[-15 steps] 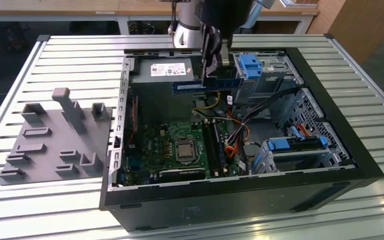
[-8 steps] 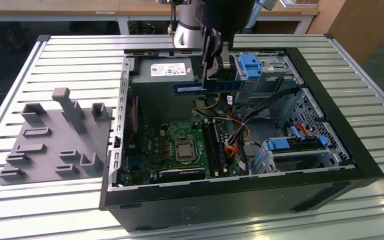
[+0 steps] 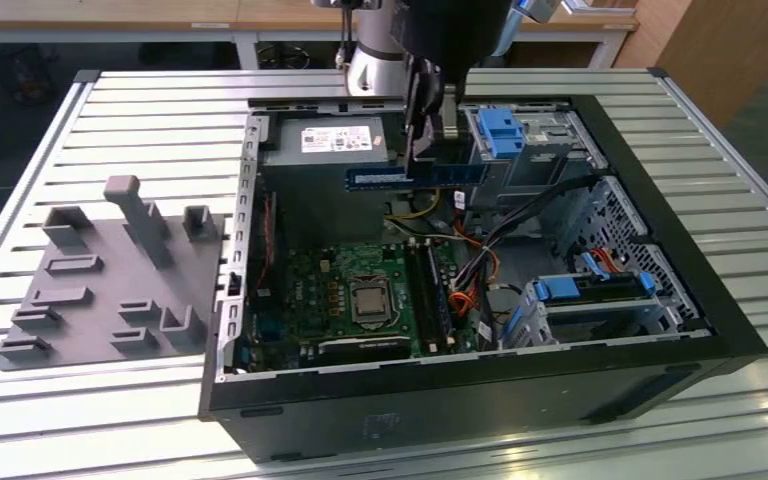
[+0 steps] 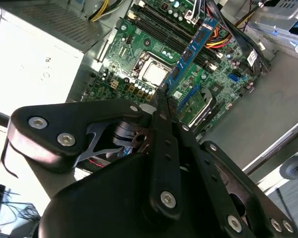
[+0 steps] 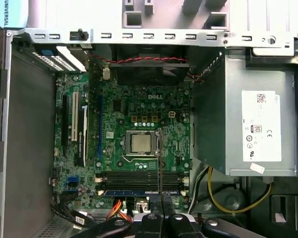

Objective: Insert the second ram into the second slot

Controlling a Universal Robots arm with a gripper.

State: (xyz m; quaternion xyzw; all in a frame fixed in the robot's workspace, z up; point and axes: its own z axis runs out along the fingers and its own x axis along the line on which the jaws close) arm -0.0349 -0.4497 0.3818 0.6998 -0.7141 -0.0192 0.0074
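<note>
**Square the ram to its slot before you press**

Your gripper hangs above the open case, jaws pinched on the ram, which sits well clear of the motherboard and crosswise to the slots. You'd do well to turn it along them, hold it level, centre it and push straight down. A white printed label marks the power supply

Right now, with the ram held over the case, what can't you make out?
Second wrist view: the gripper blocks its own hold on the second ram.
First wrist view: the ram is edge-on, a thin line, faces unseen.
Exterior view: the memory slots are too small to tell latch positions.
</note>
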